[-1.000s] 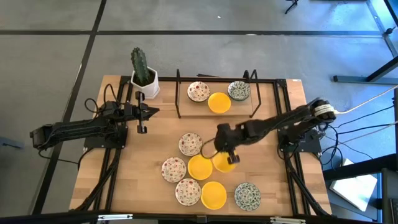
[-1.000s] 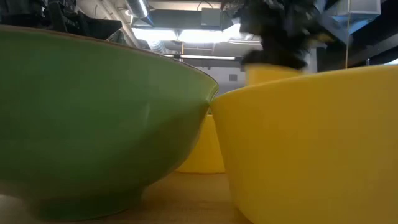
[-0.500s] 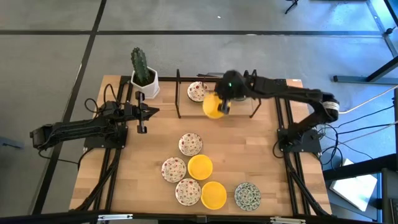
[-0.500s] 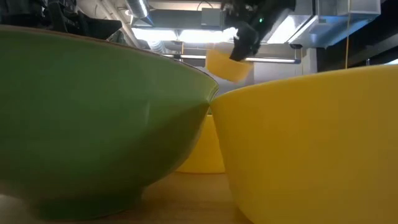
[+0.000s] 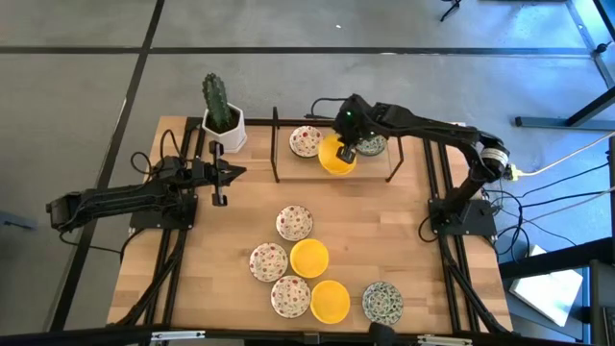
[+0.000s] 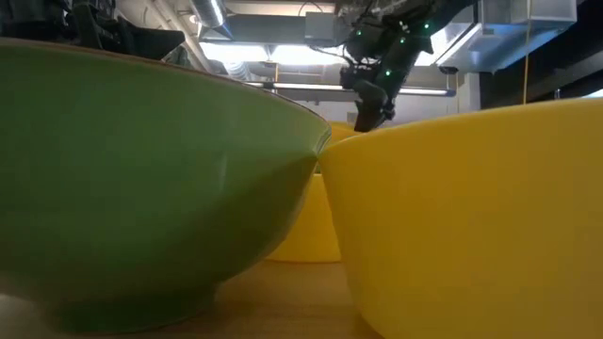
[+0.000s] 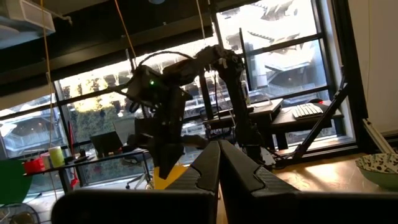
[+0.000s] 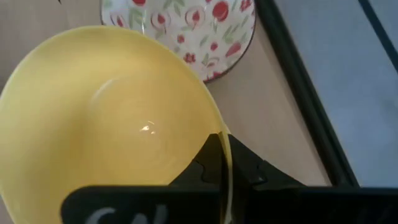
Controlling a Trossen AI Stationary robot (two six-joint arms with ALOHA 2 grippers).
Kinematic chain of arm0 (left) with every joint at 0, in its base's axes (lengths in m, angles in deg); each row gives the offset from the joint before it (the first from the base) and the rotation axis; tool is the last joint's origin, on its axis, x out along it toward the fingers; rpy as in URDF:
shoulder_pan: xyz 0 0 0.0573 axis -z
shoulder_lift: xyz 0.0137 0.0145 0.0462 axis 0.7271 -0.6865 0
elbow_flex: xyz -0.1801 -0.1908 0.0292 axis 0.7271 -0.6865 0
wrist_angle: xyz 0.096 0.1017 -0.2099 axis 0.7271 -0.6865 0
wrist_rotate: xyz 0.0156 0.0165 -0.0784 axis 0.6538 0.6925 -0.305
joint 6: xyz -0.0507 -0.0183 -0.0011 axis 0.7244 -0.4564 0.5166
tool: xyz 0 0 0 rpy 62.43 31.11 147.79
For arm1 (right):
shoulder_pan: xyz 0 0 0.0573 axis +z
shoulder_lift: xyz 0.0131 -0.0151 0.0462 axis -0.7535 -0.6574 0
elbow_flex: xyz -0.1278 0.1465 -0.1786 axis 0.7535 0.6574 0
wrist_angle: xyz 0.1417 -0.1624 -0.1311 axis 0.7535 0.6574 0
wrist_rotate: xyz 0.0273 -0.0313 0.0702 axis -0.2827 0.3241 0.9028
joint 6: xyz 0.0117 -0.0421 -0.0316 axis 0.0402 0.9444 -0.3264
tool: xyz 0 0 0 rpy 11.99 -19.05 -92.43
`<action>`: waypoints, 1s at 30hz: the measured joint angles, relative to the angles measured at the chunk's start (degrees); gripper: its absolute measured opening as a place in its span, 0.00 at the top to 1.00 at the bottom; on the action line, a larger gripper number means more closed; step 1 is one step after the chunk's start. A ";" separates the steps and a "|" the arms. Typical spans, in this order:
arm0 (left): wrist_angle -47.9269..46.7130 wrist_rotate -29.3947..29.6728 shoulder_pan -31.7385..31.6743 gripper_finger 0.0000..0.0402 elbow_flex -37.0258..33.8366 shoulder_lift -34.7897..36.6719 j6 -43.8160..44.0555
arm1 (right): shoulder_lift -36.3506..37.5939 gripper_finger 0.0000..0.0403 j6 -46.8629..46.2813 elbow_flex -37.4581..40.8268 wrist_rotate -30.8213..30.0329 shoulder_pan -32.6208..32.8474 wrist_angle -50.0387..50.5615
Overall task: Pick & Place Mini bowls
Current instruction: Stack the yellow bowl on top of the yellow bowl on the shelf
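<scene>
My right gripper (image 5: 346, 150) is at the table's far edge, shut on a plain yellow mini bowl (image 5: 333, 158) over the black-framed stand (image 5: 277, 144). A red-floral mini bowl (image 5: 306, 141) lies in the stand on one side of it. A grey-green mini bowl (image 5: 373, 145) lies on the other, partly hidden by the arm. Whether the yellow bowl touches the stand I cannot tell. Several more mini bowls lie in a cluster near the front edge, among them a yellow one (image 5: 309, 258). My left gripper (image 5: 236, 172) waits shut at the table's left, holding nothing. My right gripper pinches the yellow bowl's rim (image 8: 219, 144), one finger inside the bowl and one outside. The fingers slant down from above, from the table's right side. The bowl sits mouth up, tilted a little, its body reaching away from the fingers toward the floral bowl (image 8: 186, 25).
A cactus in a white pot (image 5: 222, 120) stands at the far left corner. Black frame rails (image 5: 434, 173) run along the table's sides. Bare wood lies between the stand and the cluster. A green bowl (image 6: 141, 179) and a yellow bowl (image 6: 471, 217) fill the low view.
My right gripper has lifted the yellow bowl clear of the cluster in the table's middle. It has carried the bowl up and toward the far edge, rolling its wrist on the way. It now holds the bowl over the stand between the floral and grey-green bowls.
</scene>
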 joint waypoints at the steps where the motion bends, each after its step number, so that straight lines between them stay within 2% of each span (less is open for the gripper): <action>1: 0.00 0.00 0.00 0.99 -0.01 0.01 -0.03 | -0.36 0.99 0.20 0.00 -0.25 -0.02 0.26; 13: 0.00 0.01 -0.01 0.99 -0.01 0.00 -0.07 | -1.87 0.99 0.27 0.00 -0.91 -2.92 1.76; 30: 0.00 0.03 -0.02 0.99 -0.01 0.00 -0.07 | -1.87 0.99 0.17 0.00 -0.88 -2.92 2.86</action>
